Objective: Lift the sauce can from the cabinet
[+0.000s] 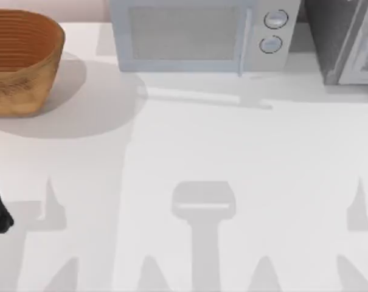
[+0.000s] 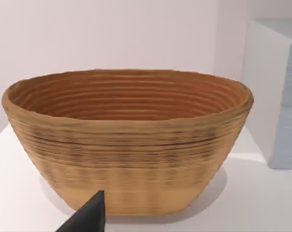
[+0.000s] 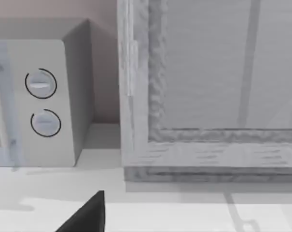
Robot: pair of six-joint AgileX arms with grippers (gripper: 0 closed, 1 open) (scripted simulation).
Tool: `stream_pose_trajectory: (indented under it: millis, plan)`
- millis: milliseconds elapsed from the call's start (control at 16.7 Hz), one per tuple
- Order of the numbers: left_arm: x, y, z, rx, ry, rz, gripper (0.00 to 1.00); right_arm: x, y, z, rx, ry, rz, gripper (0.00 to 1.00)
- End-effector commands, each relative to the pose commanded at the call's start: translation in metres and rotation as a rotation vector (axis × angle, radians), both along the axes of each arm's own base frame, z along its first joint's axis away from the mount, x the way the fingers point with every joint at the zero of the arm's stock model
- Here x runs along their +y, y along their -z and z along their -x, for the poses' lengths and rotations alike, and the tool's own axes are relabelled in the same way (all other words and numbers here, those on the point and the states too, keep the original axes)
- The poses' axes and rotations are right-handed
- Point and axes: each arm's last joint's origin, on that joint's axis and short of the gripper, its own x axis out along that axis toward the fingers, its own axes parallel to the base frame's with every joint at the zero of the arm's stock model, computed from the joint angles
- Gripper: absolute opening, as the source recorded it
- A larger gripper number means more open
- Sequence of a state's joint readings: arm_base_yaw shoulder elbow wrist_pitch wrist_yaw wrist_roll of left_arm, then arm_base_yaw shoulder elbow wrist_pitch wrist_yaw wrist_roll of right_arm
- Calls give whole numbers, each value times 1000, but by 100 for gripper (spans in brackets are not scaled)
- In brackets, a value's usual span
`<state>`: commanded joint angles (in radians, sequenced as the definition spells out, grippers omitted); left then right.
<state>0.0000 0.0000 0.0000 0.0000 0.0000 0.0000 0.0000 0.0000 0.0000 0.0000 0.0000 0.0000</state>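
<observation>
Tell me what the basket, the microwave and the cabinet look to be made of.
Basket: woven or coiled plant fibre, matt tan, going by the stacked horizontal ridges.
Microwave: smooth pale blue-grey casing, probably painted metal or plastic, with two round knobs.
Cabinet: dark grey speckled frame, stone-like or laminate, around a lighter grey-white panel. Which one, the look leaves open.

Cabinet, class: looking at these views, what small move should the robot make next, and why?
Probably ease the right gripper toward the cabinet at the table's back right, beside the microwave. The right wrist view faces its pale panel from a distance, and no can is in sight yet.
</observation>
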Motion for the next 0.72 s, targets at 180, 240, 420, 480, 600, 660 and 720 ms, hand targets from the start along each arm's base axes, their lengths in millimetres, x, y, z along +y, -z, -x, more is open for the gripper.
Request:
stream_pose_trajectory:
  millis: [180, 240, 420, 480, 600, 660, 720]
  plan:
    - [0, 0, 0, 0, 0, 0, 100, 0, -3, 0, 5, 0, 0, 100]
    - [0, 0, 0, 0, 0, 0, 100, 0, -7, 0, 13, 1, 1, 100]
    - [0, 0, 0, 0, 0, 0, 100, 1, -37, -3, 54, 7, 3, 100]
    - [0, 0, 0, 0, 0, 0, 100, 2, -52, -5, 68, 10, 4, 100]
    - [0, 0, 0, 0, 0, 0, 100, 4, -90, -13, 83, 14, 6, 100]
    - [0, 0, 0, 0, 0, 0, 100, 5, -114, -18, 80, 15, 6, 100]
    - [0, 0, 0, 0, 0, 0, 100, 7, -140, -24, 70, 16, 6, 100]
